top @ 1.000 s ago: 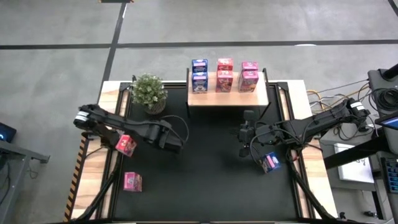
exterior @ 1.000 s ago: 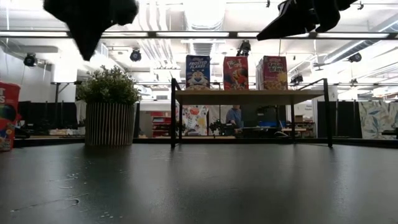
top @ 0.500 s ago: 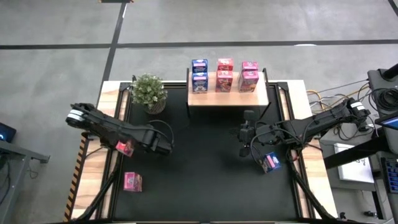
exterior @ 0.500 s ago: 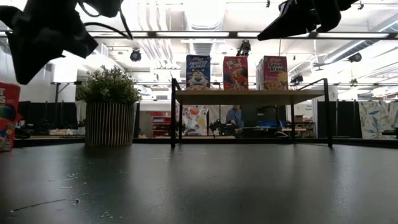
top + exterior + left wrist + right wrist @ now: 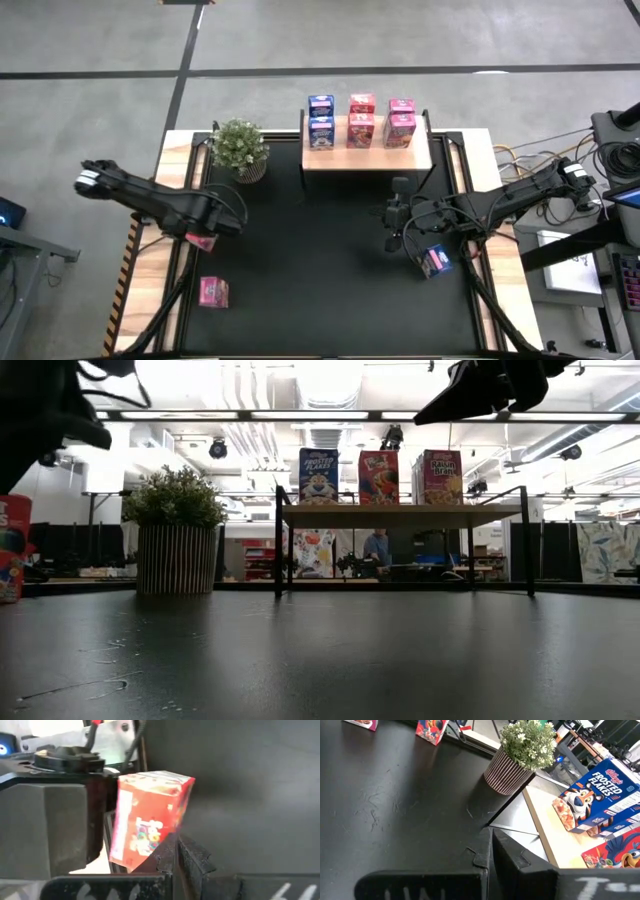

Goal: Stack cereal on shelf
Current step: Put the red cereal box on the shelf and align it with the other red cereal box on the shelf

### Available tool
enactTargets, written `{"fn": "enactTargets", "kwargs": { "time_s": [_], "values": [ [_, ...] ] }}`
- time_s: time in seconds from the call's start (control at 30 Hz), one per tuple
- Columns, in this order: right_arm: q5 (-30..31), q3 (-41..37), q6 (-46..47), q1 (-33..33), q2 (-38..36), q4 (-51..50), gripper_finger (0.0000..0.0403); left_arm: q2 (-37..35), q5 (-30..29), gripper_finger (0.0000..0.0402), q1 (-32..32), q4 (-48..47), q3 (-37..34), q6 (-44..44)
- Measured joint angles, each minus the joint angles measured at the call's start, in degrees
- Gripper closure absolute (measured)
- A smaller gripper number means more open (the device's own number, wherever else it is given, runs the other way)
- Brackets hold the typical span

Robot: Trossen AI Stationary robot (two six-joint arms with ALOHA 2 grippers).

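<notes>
One red cereal box (image 5: 203, 240) is sitting at the left edge of the dark surface (image 5: 330, 270), and the left claw (image 5: 212, 226) is hanging right over it, so the coming grasp is turning on how the two line up. Seen from the left wrist, the same box (image 5: 147, 820) is standing upright on its short end, long axis vertical, one corner turned toward the camera. It is lying beyond and to the left of the tips of the two dark fingers (image 5: 65, 827), which are closed together; whether either pad is touching the cardboard I cannot tell. I judge the left arm to be the one for this pick, being much the nearer.

Another pink box (image 5: 212, 291) is lying farther along the same edge, apart from the claw. The shelf (image 5: 366, 152) is standing at the far side, well apart from the left claw, already carrying six boxes in three pairs.

The right claw (image 5: 397, 215) is waiting above mid-surface just short of the shelf, fingers pressed together and empty, with a blue box (image 5: 434, 262) resting beside its arm.
</notes>
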Motion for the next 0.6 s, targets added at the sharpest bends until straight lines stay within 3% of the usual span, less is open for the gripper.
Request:
{"fn": "enactTargets", "kwargs": {
  "time_s": [0.27, 0.43, 0.6],
  "values": [
    [0.0, 0.0, -0.02, 0.0, 0.04, 0.02, 0.0394, -5.08, -1.53, 0.0401, 0.0, -0.01, 0.14, -2.05],
    [0.0, 0.0, -0.02, 0.0, 0.04, 0.04, 0.0394, -6.19, -6.88, 0.0401, 0.0, 0.02, 2.58, -1.92],
    [0.0, -0.04, -0.02, 0.0, 0.04, 0.08, 0.0394, -6.35, -7.07, 0.0401, 0.0, 0.04, 0.08, -1.73]
  ]
}}
